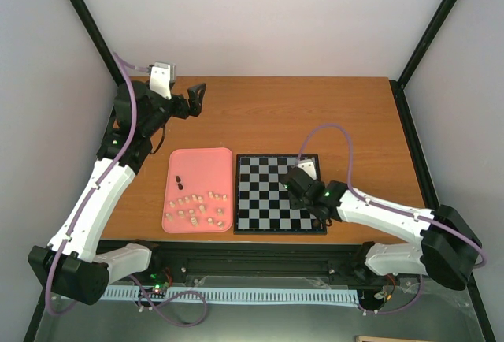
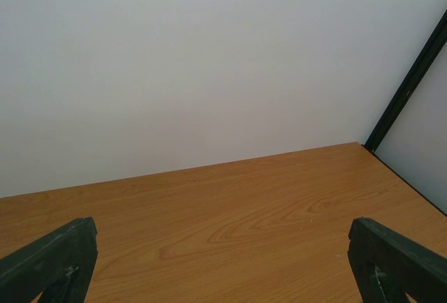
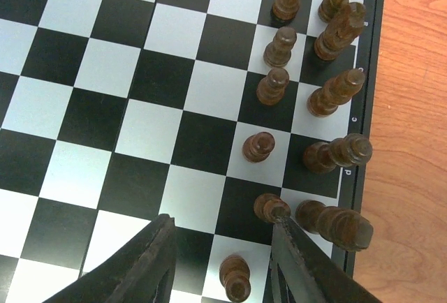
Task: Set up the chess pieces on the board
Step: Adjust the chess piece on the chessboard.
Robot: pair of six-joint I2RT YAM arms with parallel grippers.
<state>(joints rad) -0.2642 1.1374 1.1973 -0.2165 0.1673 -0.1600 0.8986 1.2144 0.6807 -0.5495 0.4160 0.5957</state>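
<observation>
Looking down from above, the wooden counter (image 1: 331, 113) carries a pink tray (image 1: 201, 161) with the board (image 1: 264, 192) just beside it on the right. A scatter of cream chess pieces (image 1: 197, 208) lies in the near half of the tray. Two dark chessmen (image 1: 179, 179) sit a little apart from them, toward the far side. The right tool (image 1: 295, 180) hangs low over the right part of the board, its arm reaching in from the near right corner and hiding the squares under it. The left tool (image 1: 197, 98) is held up at the far left of the counter, well apart from tray and board. From the left wrist, that tool's dark fingers (image 2: 49, 261) stand at the two bottom corners, spread wide with nothing between them but wood grain. A white wall and a black post (image 2: 412, 72) lie beyond. From the right wrist, dark chess pieces (image 3: 272, 85) stand upright in two files along one bordered edge of the board (image 3: 105, 72), with pawns in the inner file and taller men in the outer one. The right tool (image 3: 223, 223) sits over the near end of those files with its jaws parted. One pawn (image 3: 234, 278) stands between the fingers (image 3: 140, 268) with a gap on each side, so it is not gripped. The other finger's tip is just beside the next pawn (image 3: 269, 207); I cannot tell whether it touches.
</observation>
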